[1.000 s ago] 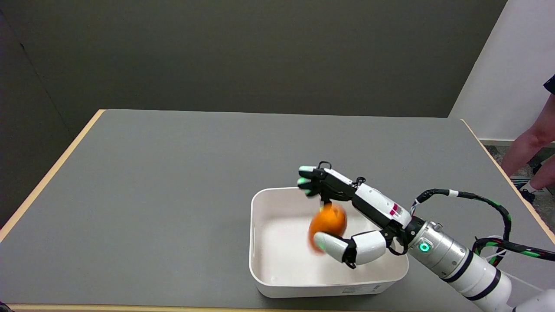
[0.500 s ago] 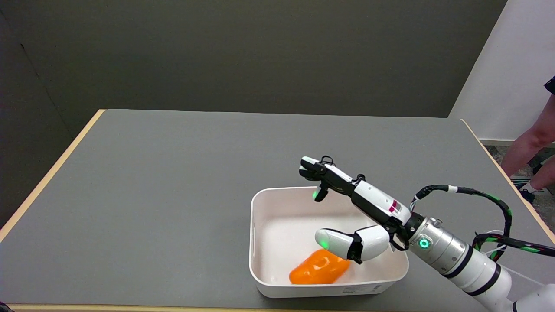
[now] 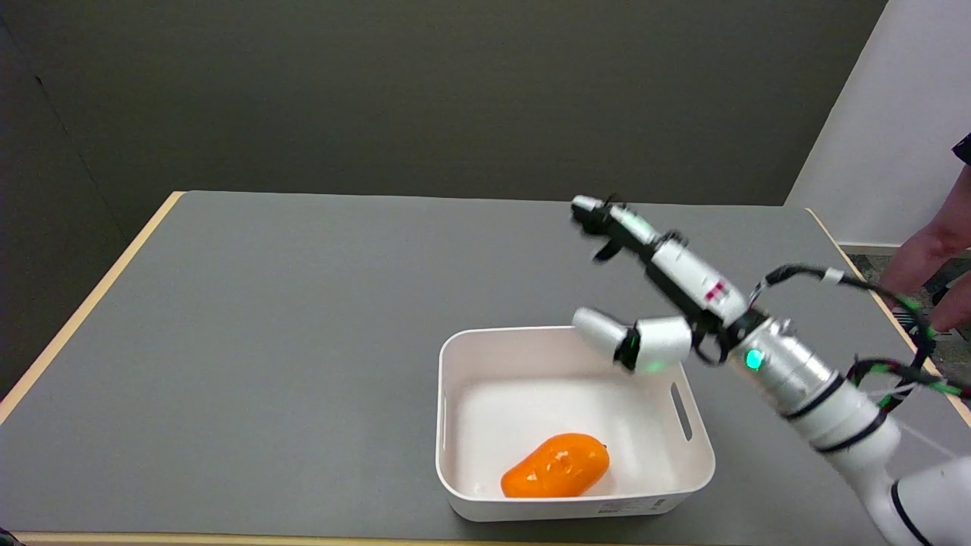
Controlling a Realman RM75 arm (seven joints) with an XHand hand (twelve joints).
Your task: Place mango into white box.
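Mango, 1 glossy orange fruit (image 3: 555,466), lies inside the 1 white plastic box (image 3: 455,425) near its front wall, on the grey desk (image 3: 265,318). A small front label is unreadable. Above the box's far right corner, the right hand (image 3: 645,296) hangs empty, fingers spread wide.

A lab test bench: bare grey table (image 3: 303,318), dark backdrop wall (image 3: 425,91), cabled robot arm (image 3: 819,394).

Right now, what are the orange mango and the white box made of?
The mango looks like smooth, glossy plastic, probably a toy: bright glints sit on its even orange skin. The white box seems to be matte moulded plastic, with rounded corners and a slot handle in its wall.
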